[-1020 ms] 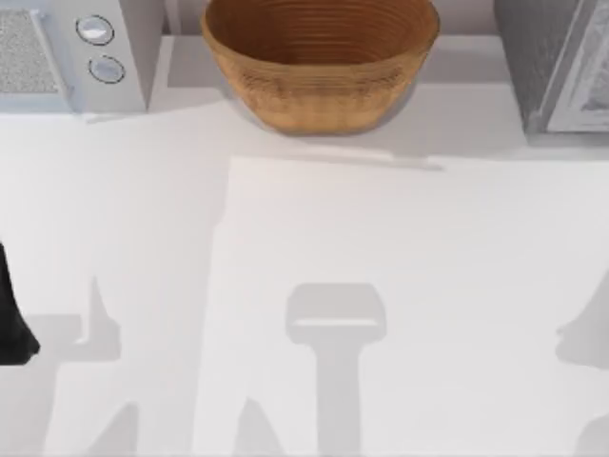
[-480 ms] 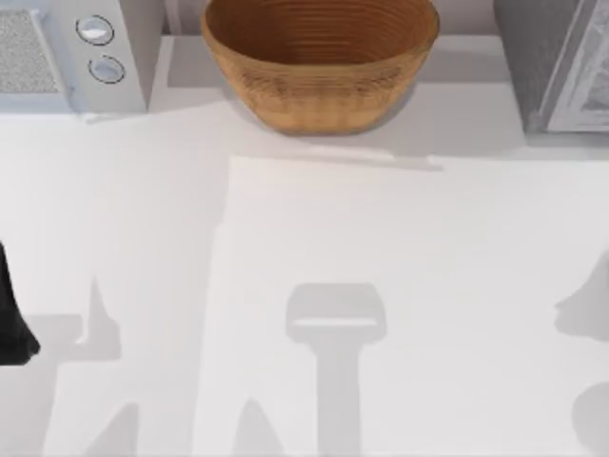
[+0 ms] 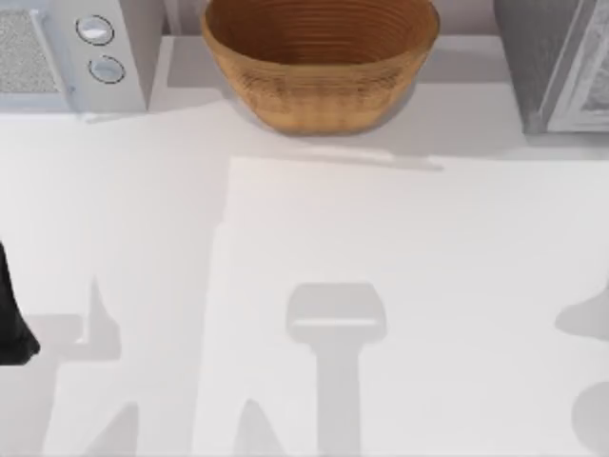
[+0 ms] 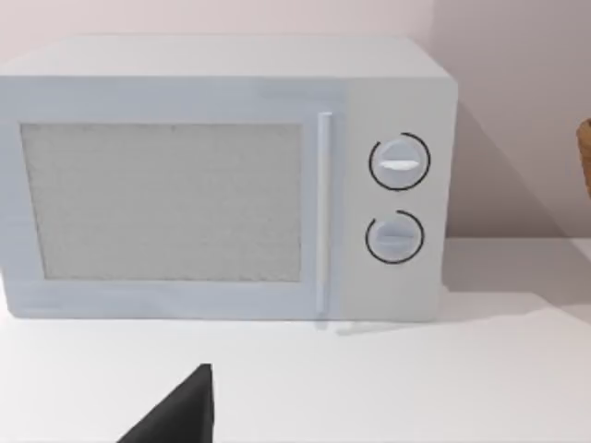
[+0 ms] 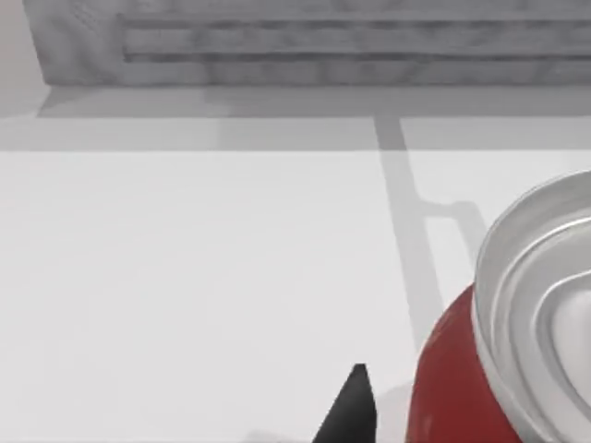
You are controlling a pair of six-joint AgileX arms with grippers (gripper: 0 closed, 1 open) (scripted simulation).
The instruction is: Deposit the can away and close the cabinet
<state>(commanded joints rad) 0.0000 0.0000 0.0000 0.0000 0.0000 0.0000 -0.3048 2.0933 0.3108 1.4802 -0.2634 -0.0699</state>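
From above I see a white table (image 3: 400, 286) with a woven basket (image 3: 320, 59) at its far middle, a white microwave (image 3: 67, 52) in the far left corner and a grey cabinet (image 3: 557, 62) in the far right corner. My left arm (image 3: 11, 314) sits at the table's left edge as a dark shape; its wrist camera faces the microwave front, with two round dials (image 4: 399, 162) beside a vertical door handle (image 4: 323, 212), and a black fingertip (image 4: 185, 411) pokes into that picture, though I cannot tell how far apart that gripper's fingers stand. Through my right wrist camera I see the red can (image 5: 480, 378) close up, tilted, with its silver top (image 5: 540, 305) showing, and the cabinet's grey front (image 5: 314, 41) well beyond it across bare table. One black fingertip (image 5: 351, 411) lies just beside the can; whether it touches, and whether the right gripper is parted or closed, I honestly cannot tell from this angle.
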